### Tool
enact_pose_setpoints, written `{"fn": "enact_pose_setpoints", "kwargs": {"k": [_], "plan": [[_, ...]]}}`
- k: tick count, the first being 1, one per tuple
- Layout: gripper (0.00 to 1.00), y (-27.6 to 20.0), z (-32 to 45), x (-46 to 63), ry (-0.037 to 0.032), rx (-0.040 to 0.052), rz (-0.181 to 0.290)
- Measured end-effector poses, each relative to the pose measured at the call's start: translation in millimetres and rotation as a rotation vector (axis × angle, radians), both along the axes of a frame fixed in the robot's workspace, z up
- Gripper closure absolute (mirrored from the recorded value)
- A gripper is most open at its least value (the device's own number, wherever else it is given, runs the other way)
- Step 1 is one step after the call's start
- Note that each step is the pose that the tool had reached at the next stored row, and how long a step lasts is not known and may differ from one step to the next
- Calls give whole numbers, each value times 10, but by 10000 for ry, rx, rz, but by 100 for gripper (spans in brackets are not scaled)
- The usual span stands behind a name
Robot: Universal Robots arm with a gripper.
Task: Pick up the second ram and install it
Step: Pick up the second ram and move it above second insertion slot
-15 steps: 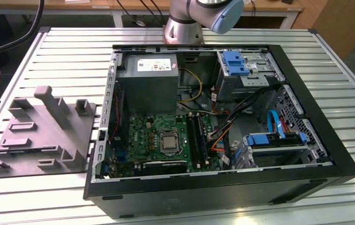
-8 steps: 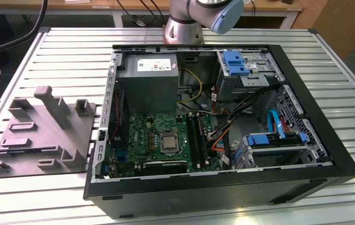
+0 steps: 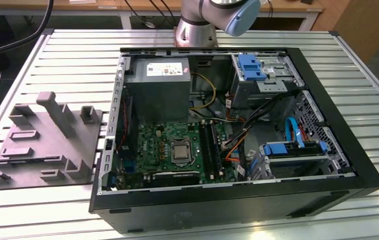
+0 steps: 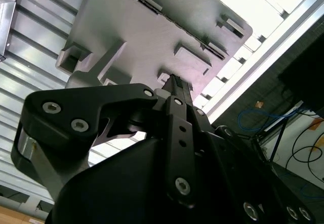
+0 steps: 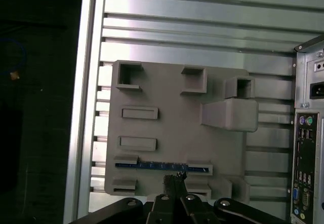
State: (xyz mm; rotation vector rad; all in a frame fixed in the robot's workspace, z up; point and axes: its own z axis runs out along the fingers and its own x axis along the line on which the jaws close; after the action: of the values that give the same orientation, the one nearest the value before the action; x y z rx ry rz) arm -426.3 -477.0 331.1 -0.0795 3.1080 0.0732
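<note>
The second ram (image 5: 152, 166) sits on edge in the grey tray (image 5: 167, 97), not yet picked up. The gripper (image 5: 173, 178) hangs above it, pressed together and empty.

Robotics lab: slotted aluminium table (image 3: 63, 55), arm base (image 3: 196, 31), open PC case (image 3: 236, 200), cabled benches (image 3: 43, 7) behind.

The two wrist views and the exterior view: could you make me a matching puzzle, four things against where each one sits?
Things:
1. ram
2. tray
3. motherboard
4. gripper

Places:
a. inside the case
b. on the slatted table, beside the case
c. in a slot of the tray
d. over the tray, close to the ram

Pairs: 1-c, 2-b, 3-a, 4-d.
</note>
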Motion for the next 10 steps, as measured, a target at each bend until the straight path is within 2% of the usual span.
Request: {"fn": "enact_pose_setpoints", "kwargs": {"k": [10], "plan": [[90,0,0,0,0,0,42]]}}
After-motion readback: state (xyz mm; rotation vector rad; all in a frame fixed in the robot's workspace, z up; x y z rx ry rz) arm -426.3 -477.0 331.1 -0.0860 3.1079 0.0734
